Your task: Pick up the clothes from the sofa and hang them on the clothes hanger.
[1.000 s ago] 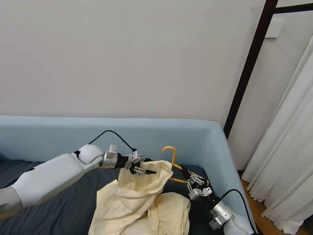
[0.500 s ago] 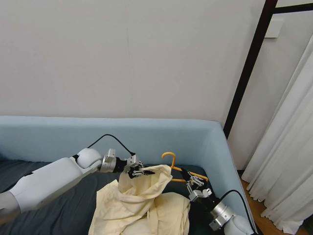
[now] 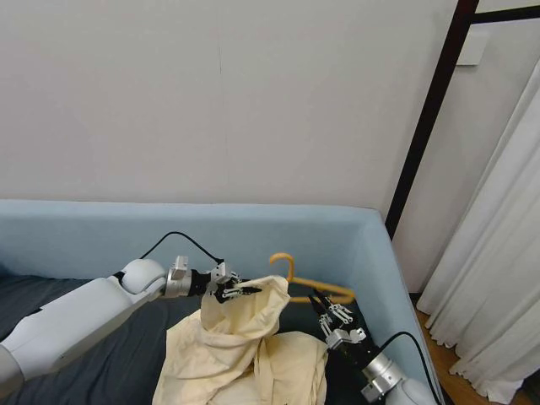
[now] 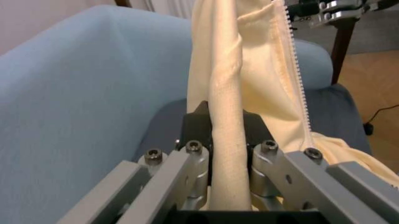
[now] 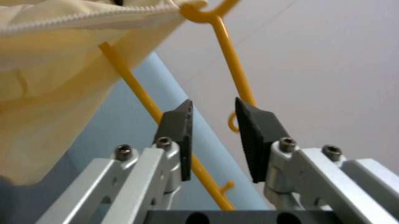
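The right gripper, jaws apart, sits close under the orange hanger, whose slanted bar crosses behind one finger. Just beyond it a cream jacket covers the hanger's far end. The left gripper is clamped on the jacket's rolled edge, above the blue sofa.

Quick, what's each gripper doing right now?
Left gripper: shut on the cream garment.
Right gripper: open; the yellow hanger runs past one finger, not clamped.
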Robot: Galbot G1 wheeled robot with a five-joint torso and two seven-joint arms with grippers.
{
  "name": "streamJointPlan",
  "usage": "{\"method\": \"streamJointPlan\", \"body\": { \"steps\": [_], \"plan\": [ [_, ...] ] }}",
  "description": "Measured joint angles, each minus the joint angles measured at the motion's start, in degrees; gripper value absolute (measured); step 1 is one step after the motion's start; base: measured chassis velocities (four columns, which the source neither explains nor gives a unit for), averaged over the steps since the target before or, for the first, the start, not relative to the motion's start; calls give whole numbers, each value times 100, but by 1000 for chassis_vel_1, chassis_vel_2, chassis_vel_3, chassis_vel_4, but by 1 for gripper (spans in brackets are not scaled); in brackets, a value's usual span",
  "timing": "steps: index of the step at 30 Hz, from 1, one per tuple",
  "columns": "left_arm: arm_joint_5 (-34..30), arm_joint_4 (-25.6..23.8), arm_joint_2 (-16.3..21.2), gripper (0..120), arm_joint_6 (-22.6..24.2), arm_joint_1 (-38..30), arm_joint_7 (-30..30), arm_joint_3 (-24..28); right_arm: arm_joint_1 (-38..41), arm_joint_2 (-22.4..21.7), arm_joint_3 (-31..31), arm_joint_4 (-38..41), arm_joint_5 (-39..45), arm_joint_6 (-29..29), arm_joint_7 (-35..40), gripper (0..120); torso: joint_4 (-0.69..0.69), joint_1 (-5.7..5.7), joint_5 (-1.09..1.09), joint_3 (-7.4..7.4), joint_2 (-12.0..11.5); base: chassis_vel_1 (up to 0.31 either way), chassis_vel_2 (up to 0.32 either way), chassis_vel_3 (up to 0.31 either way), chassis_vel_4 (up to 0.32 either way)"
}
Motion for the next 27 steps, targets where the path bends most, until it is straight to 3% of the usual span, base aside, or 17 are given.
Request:
{"method": "streamJointPlan", "body": {
  "steps": [3,9,17,23,27],
  "plan": [
    [-6,-30,152,6,-24,304,-37,-276,-195,-49,18,256,357,-109,0,48,0,0,1,0,0,0,0,0,0],
    [-14,-96,255,6,-51,859,-88,-685,-661,-106,18,632,980,-326,-1,65,0,0,-1,0,0,0,0,0,0],
    [52,-154,436,1,-170,1849,-131,-1552,-1073,-98,-493,967,2661,-1168,-207,97,1,0,-1,0,0,0,0,0,0],
    [72,-179,524,1,-246,2408,-137,-2266,-682,-122,-1113,838,3802,-1634,-533,100,2,0,0,0,0,0,0,0,0],
    [74,-207,579,1,-291,2582,-123,-2433,-401,-116,-1452,785,4505,-1915,-753,100,0,0,-1,0,0,0,0,0,0]
  ]
}}
